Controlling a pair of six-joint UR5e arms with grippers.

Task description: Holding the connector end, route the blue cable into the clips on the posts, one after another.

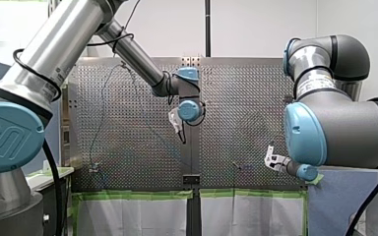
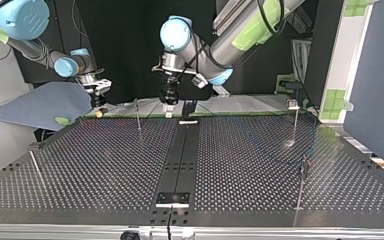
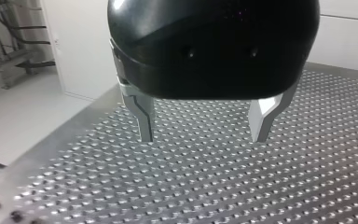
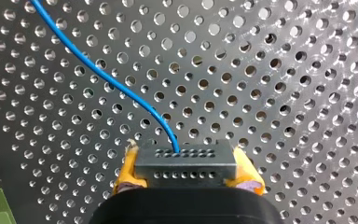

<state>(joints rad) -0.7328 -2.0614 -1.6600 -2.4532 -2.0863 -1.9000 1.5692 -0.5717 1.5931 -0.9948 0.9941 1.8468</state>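
In the right wrist view my right gripper, with yellow pads, is shut on a grey connector block. The blue cable leaves the block's top and curves away over the perforated plate. In the top view my right gripper hangs over the plate's far edge at the left. My left gripper is open, its metal fingers apart above the plate with nothing between them. It sits near the plate's middle seam in the front view and at the far edge in the top view.
Thin upright posts stand on the perforated table: one near the far middle, two at the top view's right, one at its left. A blue-grey sheet lies beside my right gripper.
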